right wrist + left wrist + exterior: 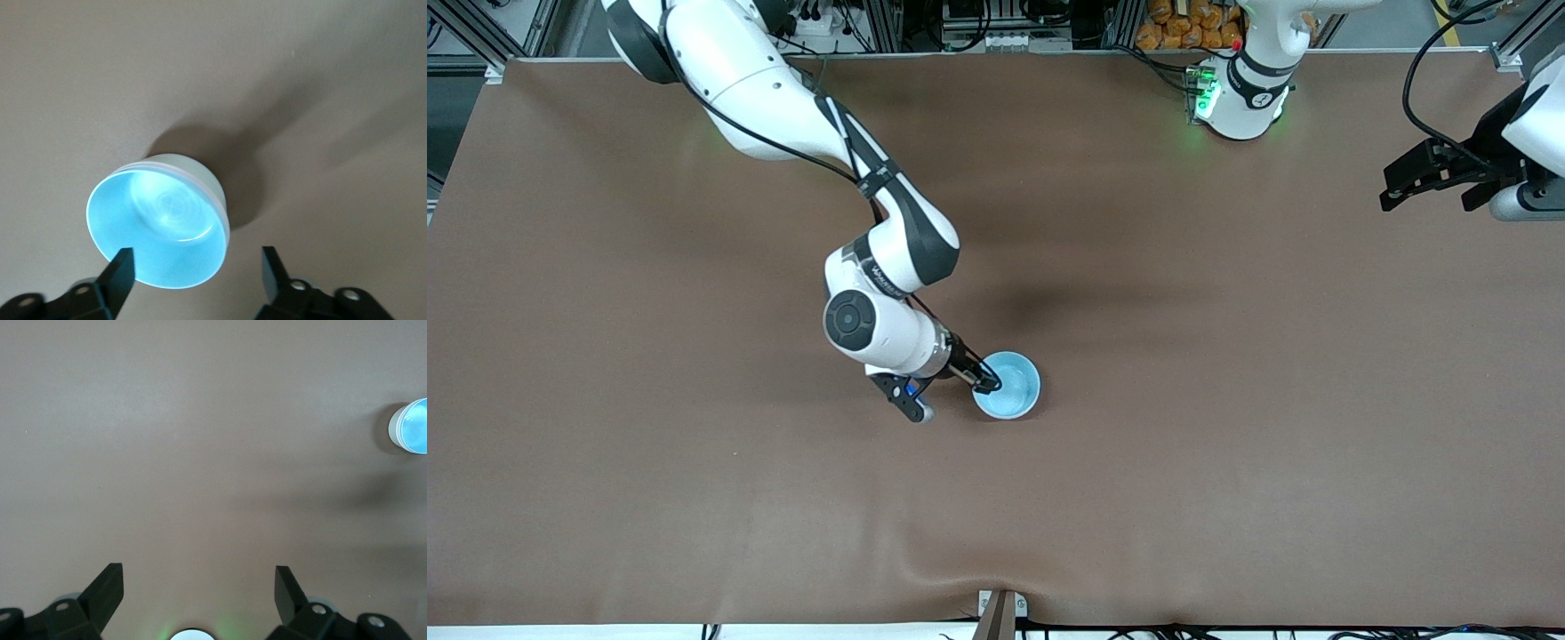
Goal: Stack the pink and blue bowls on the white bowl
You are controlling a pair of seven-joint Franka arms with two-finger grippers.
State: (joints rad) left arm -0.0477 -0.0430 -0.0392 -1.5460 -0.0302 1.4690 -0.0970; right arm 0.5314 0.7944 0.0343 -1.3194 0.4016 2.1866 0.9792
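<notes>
The light blue bowl (1009, 384) sits on top of a nested stack near the table's middle. In the right wrist view its blue inside (160, 230) shows, within a white outer wall (200, 172) of the white bowl. The pink bowl is hidden in the stack; only thin pale rim lines show. My right gripper (950, 395) is open over the stack's edge on the right arm's side, one finger (122, 267) over the blue rim and the other outside it. My left gripper (1416, 180) is open and empty, waiting high over the left arm's end; the stack shows small in its view (413, 427).
The brown table mat (1227, 400) is bare around the stack. A small metal bracket (1000, 613) sits at the table edge nearest the front camera. The left arm's base (1240, 98) stands at the table edge farthest from the front camera.
</notes>
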